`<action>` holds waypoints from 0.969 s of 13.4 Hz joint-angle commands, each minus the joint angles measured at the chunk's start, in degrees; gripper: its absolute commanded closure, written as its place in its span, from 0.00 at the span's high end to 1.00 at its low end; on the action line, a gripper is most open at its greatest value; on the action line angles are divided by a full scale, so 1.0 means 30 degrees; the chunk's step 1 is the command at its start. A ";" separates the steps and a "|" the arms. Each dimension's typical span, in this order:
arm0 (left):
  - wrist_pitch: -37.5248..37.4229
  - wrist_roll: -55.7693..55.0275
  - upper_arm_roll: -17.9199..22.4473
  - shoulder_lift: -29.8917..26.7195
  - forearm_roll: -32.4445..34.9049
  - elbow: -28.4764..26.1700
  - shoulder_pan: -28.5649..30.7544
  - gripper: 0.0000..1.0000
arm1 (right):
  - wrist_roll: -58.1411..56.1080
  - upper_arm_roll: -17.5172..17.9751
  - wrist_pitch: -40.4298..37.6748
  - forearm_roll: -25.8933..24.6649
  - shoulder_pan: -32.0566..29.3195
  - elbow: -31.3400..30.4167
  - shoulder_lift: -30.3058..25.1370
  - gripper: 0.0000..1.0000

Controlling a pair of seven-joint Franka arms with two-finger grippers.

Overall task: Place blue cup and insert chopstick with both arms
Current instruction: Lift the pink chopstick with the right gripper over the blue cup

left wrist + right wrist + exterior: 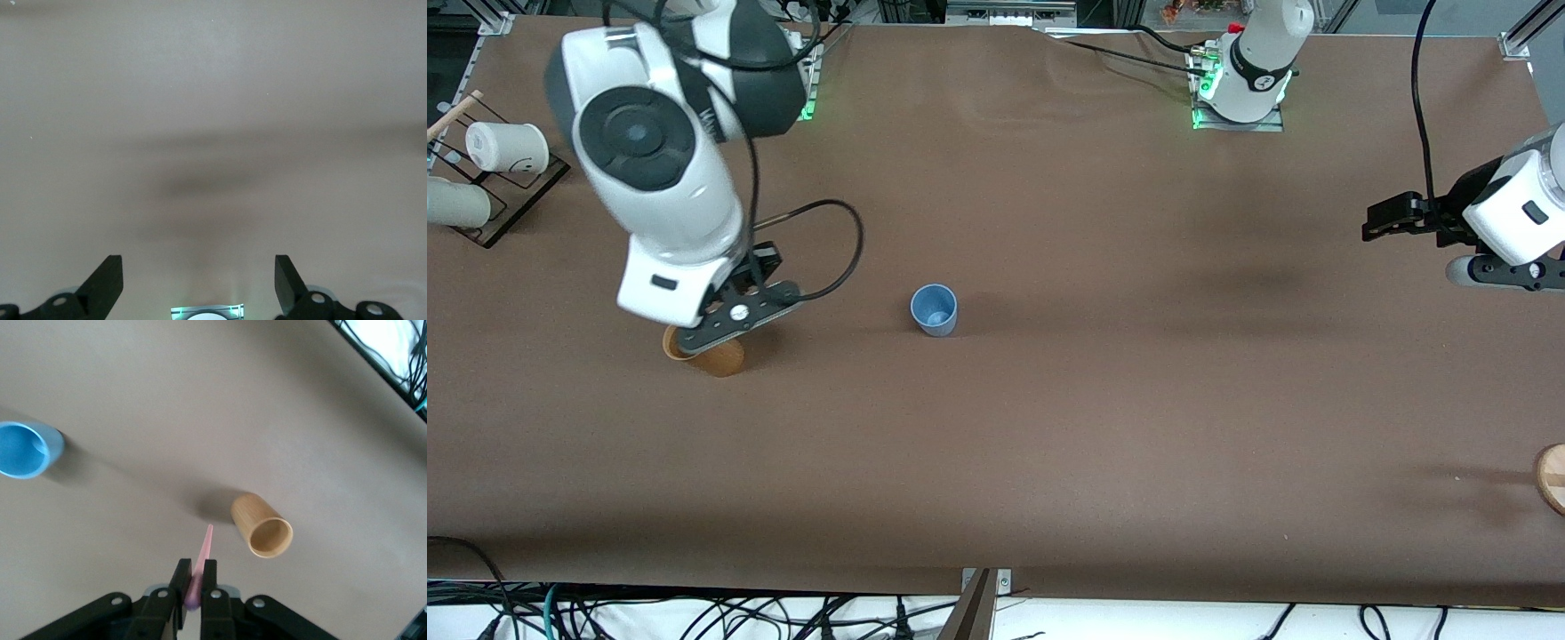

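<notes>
On the brown table, the blue cup stands upright.

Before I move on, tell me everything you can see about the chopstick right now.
The chopstick is a thin, short, pale pink stick tapering to a point, plastic-looking. The right gripper is shut on its thicker end, so the tip sticks out past the fingers. It hangs in the air over the table beside the wooden cup, touching only the gripper. It is not in the blue cup.
</notes>
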 commanded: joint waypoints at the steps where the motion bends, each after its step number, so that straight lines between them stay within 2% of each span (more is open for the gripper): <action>1: 0.0046 0.0424 -0.0106 -0.0037 0.0169 -0.0009 0.0176 1.00 | 0.2783 0.0005 0.0804 -0.0022 0.1557 0.0453 0.0137 0.00; 2: 0.0046 0.0424 -0.0106 -0.0008 0.0141 -0.0009 0.0176 1.00 | 0.3578 0.0005 0.1185 0.0065 0.2056 0.0453 0.0196 0.00; 5: 0.0046 0.0424 -0.0106 -0.0008 0.0140 0.0020 0.0294 1.00 | 0.5281 -0.0024 0.2968 0.3016 0.2383 0.0453 0.0488 0.00; 6: 0.0046 0.0424 -0.0077 -0.0008 0.0140 0.0020 0.0265 1.00 | 0.5778 0.0005 0.3585 0.3547 0.2412 0.0424 0.0635 0.00; 9: 0.0046 0.0395 -0.0106 -0.0008 0.0140 0.0020 0.0235 1.00 | 0.7099 0.0005 0.4906 0.4399 0.2588 0.0395 0.1191 0.00; 13: 0.0046 0.0424 -0.0106 -0.0008 0.0111 -0.0009 0.0294 1.00 | 0.7834 0.0005 0.5349 0.4461 0.2822 0.0249 0.1690 0.00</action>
